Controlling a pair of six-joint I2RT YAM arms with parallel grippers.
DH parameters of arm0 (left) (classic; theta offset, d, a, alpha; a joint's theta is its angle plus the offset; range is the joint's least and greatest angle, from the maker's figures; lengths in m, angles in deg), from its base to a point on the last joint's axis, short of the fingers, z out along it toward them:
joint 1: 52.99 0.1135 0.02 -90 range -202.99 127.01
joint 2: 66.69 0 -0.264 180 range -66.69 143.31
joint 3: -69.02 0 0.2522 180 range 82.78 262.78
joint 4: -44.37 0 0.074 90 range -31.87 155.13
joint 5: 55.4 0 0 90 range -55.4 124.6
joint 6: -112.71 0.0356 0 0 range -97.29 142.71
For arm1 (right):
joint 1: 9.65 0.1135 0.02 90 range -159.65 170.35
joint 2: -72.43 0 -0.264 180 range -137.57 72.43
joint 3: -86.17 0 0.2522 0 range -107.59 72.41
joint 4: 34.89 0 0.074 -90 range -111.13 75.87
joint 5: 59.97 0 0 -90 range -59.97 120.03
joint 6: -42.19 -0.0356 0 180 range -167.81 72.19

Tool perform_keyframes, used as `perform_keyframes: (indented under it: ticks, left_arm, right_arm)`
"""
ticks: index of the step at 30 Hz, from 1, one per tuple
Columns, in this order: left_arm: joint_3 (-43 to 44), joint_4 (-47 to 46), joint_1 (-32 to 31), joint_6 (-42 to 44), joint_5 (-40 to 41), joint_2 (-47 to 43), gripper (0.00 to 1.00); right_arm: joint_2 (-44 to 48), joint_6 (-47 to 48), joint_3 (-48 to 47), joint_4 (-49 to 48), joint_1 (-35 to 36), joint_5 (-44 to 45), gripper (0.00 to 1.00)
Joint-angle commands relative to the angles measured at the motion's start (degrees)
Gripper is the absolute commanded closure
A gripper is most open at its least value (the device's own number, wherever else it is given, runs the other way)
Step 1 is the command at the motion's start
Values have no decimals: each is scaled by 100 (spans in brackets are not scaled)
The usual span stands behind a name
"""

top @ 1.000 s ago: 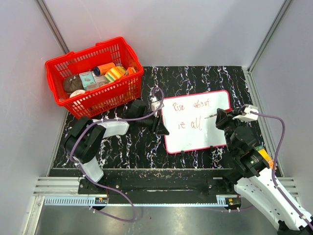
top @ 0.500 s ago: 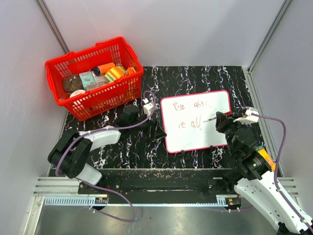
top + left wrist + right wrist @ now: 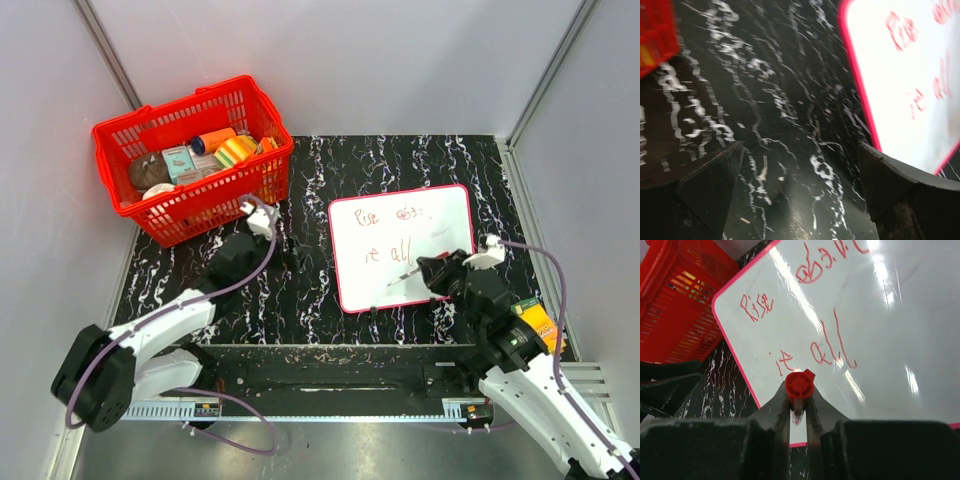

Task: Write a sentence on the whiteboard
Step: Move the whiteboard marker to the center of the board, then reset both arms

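Your right gripper (image 3: 799,405) had its jaws clamped on the red marker (image 3: 799,386). The tip hung over the near part of the whiteboard (image 3: 900,340), which lay flat on the tabletop (image 3: 300,300) straight ahead, with the sentence (image 3: 822,352) just beyond. Your left gripper (image 3: 800,170), jaws spread and empty, sat well left of the board.

The white-and-black jointed left arm (image 3: 160,325) reaches from its base at the near left corner diagonally forward and to the right, with its elbow raised and sharply bent. The black two-finger left gripper (image 3: 800,165) has its jaws spread wide and holds nothing. The white-and-black right arm (image 3: 540,385) rises from its base at the near right corner and bends at the elbow toward the centre. The black right gripper (image 3: 799,407) is clamped on a red-capped marker (image 3: 799,385), fingers angled forward and left.
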Motion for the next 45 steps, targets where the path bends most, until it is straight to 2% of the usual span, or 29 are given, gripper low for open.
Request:
perform_keyframes:
  ticks: [1,7,14,17,20,21,22,25,28,33,38,45]
  left_arm:
    - [-197,-142,12,-237,1832,-577,1]
    - [-277,-45,12,-466,2713,-798,1]
    - [-154,157,12,-519,2767,-754,1]
    - [-180,114,12,-545,2811,-745,1]
    - [-206,70,12,-545,2855,-763,1]
    - [-233,35,12,-537,2864,-763,1]
    - [-250,-1,12,-528,2855,-763,1]
    - [-285,-80,12,-519,2846,-745,1]
    - [-277,-115,3,-536,2838,-719,1]
    - [-285,-168,12,-545,2759,-692,1]
    - [-268,-255,12,-536,2680,-675,1]
    - [-119,-133,12,-256,1942,-464,1]
  right_arm:
    - [532,-1273,398,744,-28,-536,100]
    - [1087,-2346,864,1596,-28,-913,100]
    - [1157,-3032,1305,1878,-37,-1310,100]
    - [1271,-3172,1357,2089,-28,-1144,95]
    - [1421,-3287,1401,2238,-28,-977,79]
    - [1456,-3366,1410,2265,-28,-906,67]
    - [1483,-3410,1436,2300,-37,-801,61]
    - [1614,-3630,1480,2327,-37,-712,31]
    - [1632,-3700,1472,2327,-28,-660,16]
    - [1571,-3534,1235,2327,-28,-362,2]
    - [1361,-2877,962,1995,-28,-141,0]
    - [649,-1610,594,1010,-28,236,0]
